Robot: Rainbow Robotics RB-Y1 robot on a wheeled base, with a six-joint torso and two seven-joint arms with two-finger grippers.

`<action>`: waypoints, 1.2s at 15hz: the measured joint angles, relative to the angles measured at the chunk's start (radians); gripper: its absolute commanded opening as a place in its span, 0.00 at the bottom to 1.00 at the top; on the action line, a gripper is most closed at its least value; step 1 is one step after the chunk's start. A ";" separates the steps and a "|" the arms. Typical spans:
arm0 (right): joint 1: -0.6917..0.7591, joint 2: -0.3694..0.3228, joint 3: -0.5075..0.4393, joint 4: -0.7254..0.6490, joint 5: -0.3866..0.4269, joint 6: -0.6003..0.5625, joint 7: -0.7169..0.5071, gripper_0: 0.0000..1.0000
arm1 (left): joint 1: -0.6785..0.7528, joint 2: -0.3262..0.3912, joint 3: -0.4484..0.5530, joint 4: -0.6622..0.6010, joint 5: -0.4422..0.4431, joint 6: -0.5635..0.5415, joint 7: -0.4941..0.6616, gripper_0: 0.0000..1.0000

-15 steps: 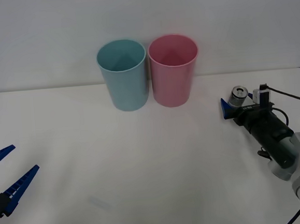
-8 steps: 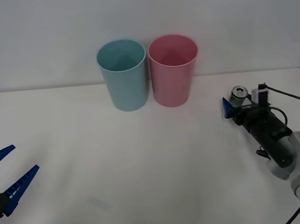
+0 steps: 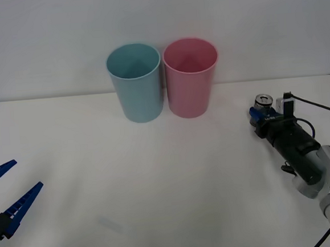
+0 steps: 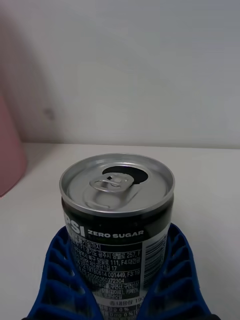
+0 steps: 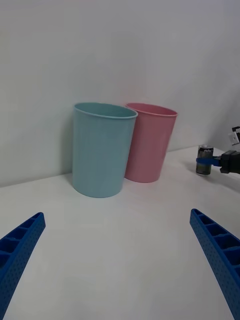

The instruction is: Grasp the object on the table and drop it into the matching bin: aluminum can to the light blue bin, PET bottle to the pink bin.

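Note:
The aluminum can (image 3: 262, 101) stands upright on the white table (image 3: 158, 181) at the right, its pull-tab top showing. My right gripper (image 3: 262, 112) is shut on it, one blue ribbed finger pressed to each side of the can (image 4: 118, 200). From the left wrist view, the can (image 5: 204, 160) appears small and distant. The light blue bin (image 3: 135, 83) and the pink bin (image 3: 190, 77) stand side by side at the back centre, left of the can. My left gripper (image 3: 26, 174) hangs open over the table's near left, holding nothing.
The table's back edge meets a plain white wall just behind the bins. A black cable (image 3: 318, 105) trails from my right wrist. A wide stretch of bare table lies between the two arms and in front of the bins.
My right gripper's fingers have drawn in against the can's sides. The can, the bins and the left arm have stayed in place.

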 measured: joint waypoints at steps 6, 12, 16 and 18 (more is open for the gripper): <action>0.023 -0.001 0.007 -0.035 -0.001 -0.048 -0.013 0.00 | 0.000 0.000 0.000 0.000 0.000 0.000 0.000 1.00; 0.163 -0.047 0.109 -0.239 -0.048 -0.054 -0.070 0.00 | 0.000 0.000 0.000 0.000 0.000 0.000 0.000 1.00; 0.279 -0.113 0.191 -0.416 -0.074 -0.070 -0.207 0.00 | 0.000 0.000 0.000 0.000 0.000 0.000 0.000 1.00; 0.344 -0.144 0.222 -0.521 -0.084 -0.081 -0.278 0.00 | 0.000 0.000 0.000 0.000 0.000 0.000 0.000 1.00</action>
